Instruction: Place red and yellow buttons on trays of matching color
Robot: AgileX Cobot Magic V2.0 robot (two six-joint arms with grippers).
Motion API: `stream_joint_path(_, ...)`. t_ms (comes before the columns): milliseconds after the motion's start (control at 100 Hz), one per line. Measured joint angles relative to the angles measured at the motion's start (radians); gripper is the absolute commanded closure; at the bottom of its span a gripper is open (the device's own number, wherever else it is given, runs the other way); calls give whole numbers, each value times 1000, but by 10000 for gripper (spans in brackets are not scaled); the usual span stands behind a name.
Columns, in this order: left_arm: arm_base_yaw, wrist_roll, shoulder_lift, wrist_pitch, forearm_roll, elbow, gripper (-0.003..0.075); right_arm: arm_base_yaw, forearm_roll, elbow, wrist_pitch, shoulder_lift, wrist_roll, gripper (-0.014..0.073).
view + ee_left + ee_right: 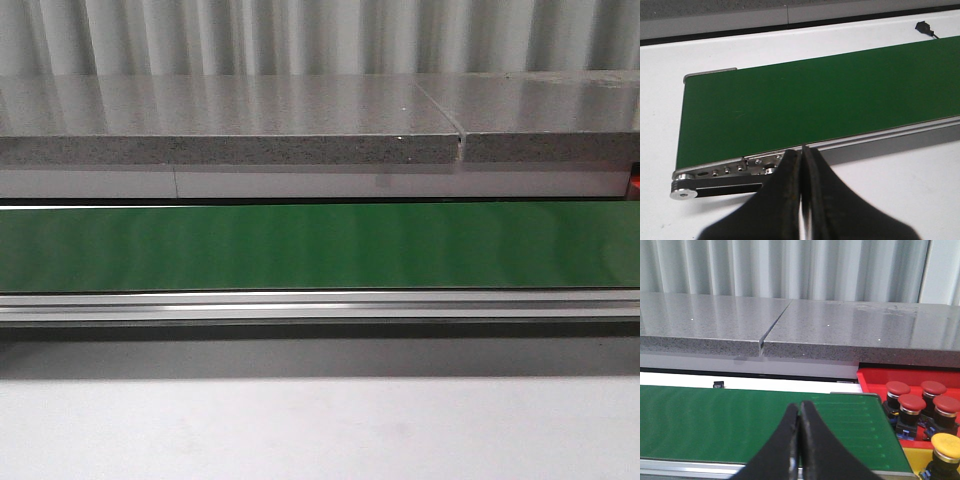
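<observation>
Four red buttons point(914, 401) sit in the red tray point(875, 380) beside the conveyor belt point(765, 422); rigid, probably light, best gripped under the smooth cap. Both grippers point(801, 165) point(799, 412) are closed, empty.

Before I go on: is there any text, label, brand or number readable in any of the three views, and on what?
None: no view shows readable text.
Green conveyor belt: plain, no markings.
Grey stone slabs: only speckle.
Red buttons in the red tray and the yellow button: caps bare; no writing can be made out on their bodies.
Left gripper and right gripper: no lettering visible.
</observation>
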State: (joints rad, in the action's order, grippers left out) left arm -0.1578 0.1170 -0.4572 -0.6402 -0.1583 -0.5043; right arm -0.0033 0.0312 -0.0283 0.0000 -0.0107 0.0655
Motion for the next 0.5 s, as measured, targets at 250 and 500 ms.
stream_joint_path(250, 63, 0, 69, 182, 28, 63, 740, 0, 0, 0, 0, 0, 0, 661)
stream_joint_path(500, 85, 0, 184, 382, 57, 234, 740, 0, 0, 0, 0, 0, 0, 661)
